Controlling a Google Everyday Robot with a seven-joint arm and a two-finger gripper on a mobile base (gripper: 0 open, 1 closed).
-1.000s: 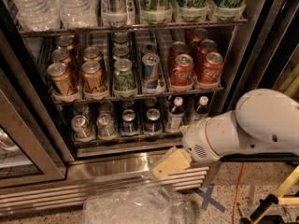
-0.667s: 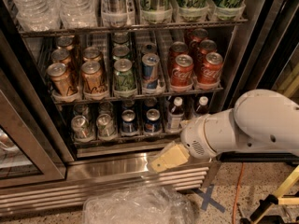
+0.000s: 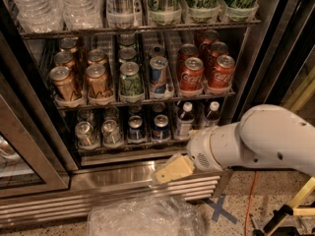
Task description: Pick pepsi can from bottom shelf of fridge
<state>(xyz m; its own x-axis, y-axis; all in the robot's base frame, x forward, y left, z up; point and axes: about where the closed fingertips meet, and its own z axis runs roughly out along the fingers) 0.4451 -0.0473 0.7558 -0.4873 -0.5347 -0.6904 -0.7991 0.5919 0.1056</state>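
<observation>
A small dark blue aluminium pepsi can (image 3: 160, 127) with a silver top stands upright on the dark wire bottom shelf (image 3: 123, 150) of the stainless steel fridge (image 3: 113, 179). Below it and in front of the shelf hangs the tan gripper (image 3: 170, 170) on a white arm (image 3: 266, 139), apart from the can. Whether the gripper is spread or closed cannot be told.

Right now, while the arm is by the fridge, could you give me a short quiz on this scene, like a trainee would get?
1. True or false: the gripper is holding the pepsi can.
2. On the bottom shelf, what stands just right of the pepsi can in the camera view? A) milk cartons B) white-capped bottles C) apples
3. Fill in: the gripper hangs outside the fridge, ____ the bottom shelf.

Key: 1 false, it is apart from the can. 2 B. 3 below.
</observation>
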